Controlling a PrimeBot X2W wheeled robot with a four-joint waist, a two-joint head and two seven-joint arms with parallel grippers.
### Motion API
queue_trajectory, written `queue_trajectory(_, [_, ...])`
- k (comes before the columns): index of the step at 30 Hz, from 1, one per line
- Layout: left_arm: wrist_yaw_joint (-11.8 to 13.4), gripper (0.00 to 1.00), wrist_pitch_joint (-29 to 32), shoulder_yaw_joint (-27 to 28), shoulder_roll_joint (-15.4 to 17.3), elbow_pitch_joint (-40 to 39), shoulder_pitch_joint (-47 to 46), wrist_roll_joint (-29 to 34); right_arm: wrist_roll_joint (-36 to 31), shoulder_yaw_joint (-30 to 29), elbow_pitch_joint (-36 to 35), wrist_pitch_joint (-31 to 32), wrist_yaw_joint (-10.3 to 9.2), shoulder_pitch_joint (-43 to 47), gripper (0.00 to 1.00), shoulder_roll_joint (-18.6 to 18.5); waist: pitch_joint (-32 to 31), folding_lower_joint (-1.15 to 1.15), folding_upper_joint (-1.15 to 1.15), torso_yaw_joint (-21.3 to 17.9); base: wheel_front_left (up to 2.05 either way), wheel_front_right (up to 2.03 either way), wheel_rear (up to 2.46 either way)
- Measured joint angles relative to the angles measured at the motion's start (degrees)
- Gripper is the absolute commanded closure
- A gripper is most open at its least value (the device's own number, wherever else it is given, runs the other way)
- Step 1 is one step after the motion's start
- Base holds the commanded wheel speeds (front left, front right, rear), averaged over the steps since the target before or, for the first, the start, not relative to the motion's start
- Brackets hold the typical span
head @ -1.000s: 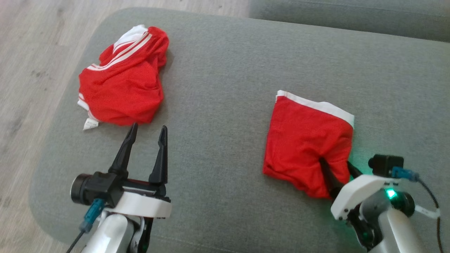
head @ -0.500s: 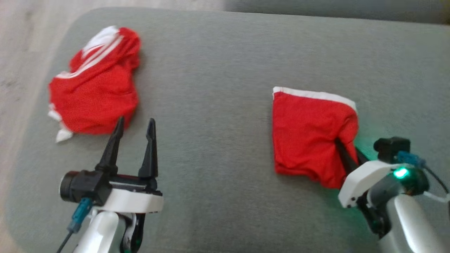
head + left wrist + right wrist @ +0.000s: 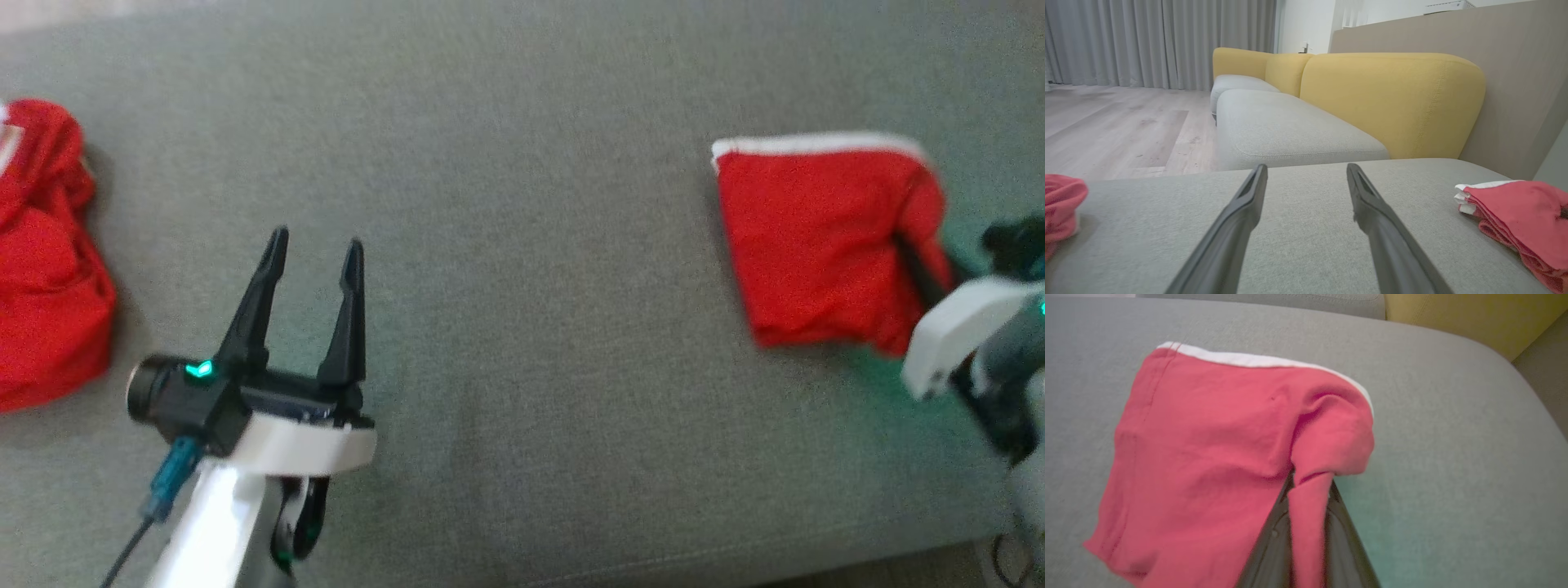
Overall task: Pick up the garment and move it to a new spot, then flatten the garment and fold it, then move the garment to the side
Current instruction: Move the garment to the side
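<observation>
Since a second ago the right gripper (image 3: 1310, 486) has pinched shut on a bunched edge of the folded red shorts (image 3: 808, 245), and they've slid further from the crumpled red garment (image 3: 41, 269) at the left. The left gripper (image 3: 314, 241) hovers over the grey seat cushion (image 3: 531, 286), fingers spread, empty. The shorts lie towards the cushion's right end, with a yellow backrest (image 3: 1392, 98) beyond.

No readable text, label, brand, number or sign appears on anything here.
</observation>
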Motion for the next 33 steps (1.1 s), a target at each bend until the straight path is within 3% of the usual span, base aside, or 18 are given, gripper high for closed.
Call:
queue_trajectory(6, [-2.22, 0.0, -0.03, -1.52, -0.26, -0.76, -5.49, 0.99, -1.57, -2.81, 3.01, 1.23, 0.0, -8.35, 1.0, -6.84, 6.23, 0.01, 0.0, -0.65, 0.0, 0.0, 0.0])
queue_trajectory(8, [-3.26, 0.0, -0.08, -2.19, -0.98, -0.87, -7.95, 1.52, -3.81, -7.76, 5.46, 2.54, 0.0, -9.25, 1.0, -11.18, 9.04, 0.01, 0.0, 0.26, 0.0, 0.0, 0.0])
queue_trajectory(10, [-3.6, 0.0, -0.09, -2.22, -1.26, -0.93, -9.37, 1.88, -5.15, -11.16, 6.97, 2.81, 0.0, -9.32, 1.0, -13.01, 10.79, 0.01, 0.0, 1.06, 0.0, 0.0, 0.0])
queue_trajectory(18, [-5.06, 0.0, -0.3, -2.0, -1.7, -1.09, -12.28, 2.54, -13.45, -18.74, 9.0, 0.35, 0.0, -12.96, 1.0, -13.81, 15.67, 0.01, 0.0, 3.55, 0.0, 0.0, 0.0])
queue_trajectory(19, [-5.08, 0.0, -0.3, -1.98, -1.81, -1.09, -12.63, 2.67, -14.8, -20.73, 8.96, -0.46, 0.0, -13.63, 0.65, -13.0, 16.15, 0.01, 0.0, 3.81, 0.0, 0.0, 0.0])
queue_trajectory(20, [-5.21, 0.0, -0.3, -1.97, -1.86, -1.08, -12.87, 2.9, -16.48, -22.38, 8.93, -0.98, 0.0, -14.26, 0.51, -12.27, 16.49, 0.01, 0.0, 4.04, 0.0, 0.0, 0.0])
queue_trajectory(21, [-5.54, 0.0, -0.3, -1.88, -1.87, -1.02, -13.0, 2.93, -18.12, -24.04, 8.81, -1.45, 0.0, -14.73, 0.13, -11.25, 16.71, 0.01, 0.0, 4.23, 0.0, 0.0, 0.0])
queue_trajectory(22, [-5.59, 0.0, -0.3, -1.87, -1.91, -0.98, -13.08, 2.93, -19.45, -25.82, 8.58, -1.89, 0.0, -14.98, 0.0, -9.92, 16.83, 0.01, 0.0, 4.35, 0.0, 0.0, 0.0])
queue_trajectory(28, [-6.06, 0.0, -0.31, -1.48, -2.35, -0.07, -13.46, 2.93, -25.86, -34.77, 5.64, -4.04, 0.0, -13.59, 0.0, -2.13, 15.74, 0.0, 0.0, 4.41, 0.0, 0.0, 0.0])
queue_trajectory(33, [-6.05, 0.0, -0.31, 0.1, -2.74, 1.14, -12.73, 3.46, -24.35, -37.78, 0.63, -8.59, 0.0, -8.73, 0.0, 4.2, 13.05, -0.01, 0.0, 4.49, 0.0, 0.0, 0.0])
